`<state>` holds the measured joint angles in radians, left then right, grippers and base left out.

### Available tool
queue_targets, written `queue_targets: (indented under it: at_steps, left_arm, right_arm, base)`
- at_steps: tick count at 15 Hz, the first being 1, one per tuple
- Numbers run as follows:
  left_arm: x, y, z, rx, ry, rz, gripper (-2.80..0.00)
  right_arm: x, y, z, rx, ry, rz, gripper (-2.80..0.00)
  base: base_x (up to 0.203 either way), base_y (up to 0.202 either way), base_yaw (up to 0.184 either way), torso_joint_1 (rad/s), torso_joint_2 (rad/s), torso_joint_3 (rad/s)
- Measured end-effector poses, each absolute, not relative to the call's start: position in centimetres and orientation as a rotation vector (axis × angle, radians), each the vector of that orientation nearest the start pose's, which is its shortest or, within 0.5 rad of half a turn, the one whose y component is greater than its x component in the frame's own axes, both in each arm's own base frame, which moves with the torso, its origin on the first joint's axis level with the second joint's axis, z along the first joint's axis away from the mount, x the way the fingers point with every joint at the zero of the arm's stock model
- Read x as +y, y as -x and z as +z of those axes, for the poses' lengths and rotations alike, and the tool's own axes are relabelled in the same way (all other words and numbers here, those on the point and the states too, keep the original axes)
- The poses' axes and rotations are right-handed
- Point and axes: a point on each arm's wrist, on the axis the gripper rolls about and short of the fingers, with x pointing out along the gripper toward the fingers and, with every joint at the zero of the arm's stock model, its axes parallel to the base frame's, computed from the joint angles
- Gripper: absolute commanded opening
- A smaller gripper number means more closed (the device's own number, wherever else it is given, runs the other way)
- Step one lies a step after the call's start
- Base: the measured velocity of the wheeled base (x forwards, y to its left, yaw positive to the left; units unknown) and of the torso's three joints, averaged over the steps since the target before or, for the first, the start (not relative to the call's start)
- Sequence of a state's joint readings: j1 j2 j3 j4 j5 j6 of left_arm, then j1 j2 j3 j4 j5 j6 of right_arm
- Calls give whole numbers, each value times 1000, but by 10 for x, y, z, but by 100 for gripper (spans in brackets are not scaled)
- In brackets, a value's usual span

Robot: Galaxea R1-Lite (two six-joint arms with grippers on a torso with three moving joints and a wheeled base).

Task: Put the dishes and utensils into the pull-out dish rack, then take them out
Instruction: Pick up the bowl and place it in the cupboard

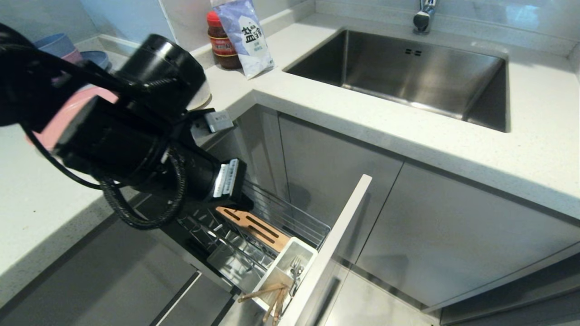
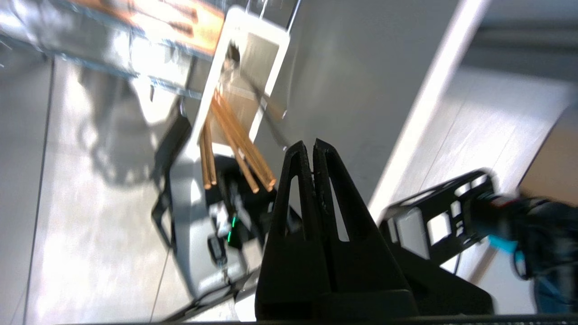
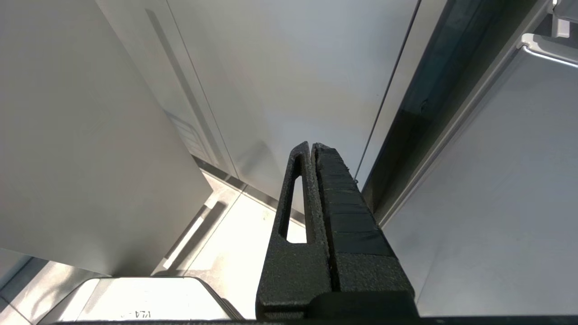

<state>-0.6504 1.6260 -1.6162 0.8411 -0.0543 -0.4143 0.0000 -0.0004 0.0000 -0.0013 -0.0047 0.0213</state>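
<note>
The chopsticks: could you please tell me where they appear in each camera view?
Head view: chopsticks at bottom centre, leaning out of the white cutlery cup.
Left wrist view: left of centre, beyond the shut left gripper.
Right wrist view: absent.
Shared landmark: the cutlery cup.

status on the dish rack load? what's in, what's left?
Done: chopsticks and fork sit in the rack's white cutlery cup. In hand: nothing; left hand is shut and empty above the rack. Left: pink plate is on the counter; the bowl isn't clearly visible.

A red-lidded jar (image 1: 223, 41) touches what looks like a salt bag (image 1: 247, 34) beside the sink (image 1: 408, 72).
</note>
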Motion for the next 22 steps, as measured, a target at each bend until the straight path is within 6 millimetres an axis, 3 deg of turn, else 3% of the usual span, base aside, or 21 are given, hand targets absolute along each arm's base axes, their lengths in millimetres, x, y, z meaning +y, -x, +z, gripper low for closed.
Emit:
queue_targets:
  at_steps: [2,6,11,15,18,22]
  left_arm:
    - [-137,-191,319,848,147,-481,-280]
    - [-74,-177,357,591,148,-379,-280]
    - [-21,-164,383,352,63,-286,-280]
    - [-5,-168,406,187,16,-260,-280]
    - [-2,-183,421,137,8,-228,-280]
    - [-2,-214,415,207,25,-158,-280]
  right_arm:
    - [0,23,76,-2,-21,-5,-280]
    - [0,23,76,-2,-21,-4,-280]
    - [0,23,76,-2,-21,-4,-280]
    - [0,23,76,-2,-21,-4,-280]
    - [0,23,76,-2,-21,-5,-280]
    - [0,23,76,-2,-21,-5,-280]
  base:
    - [0,0,0,0,0,0]
    - [0,0,0,0,0,0]
    - [0,0,0,0,0,0]
    - [0,0,0,0,0,0]
    - [0,0,0,0,0,0]
    - [0,0,0,0,0,0]
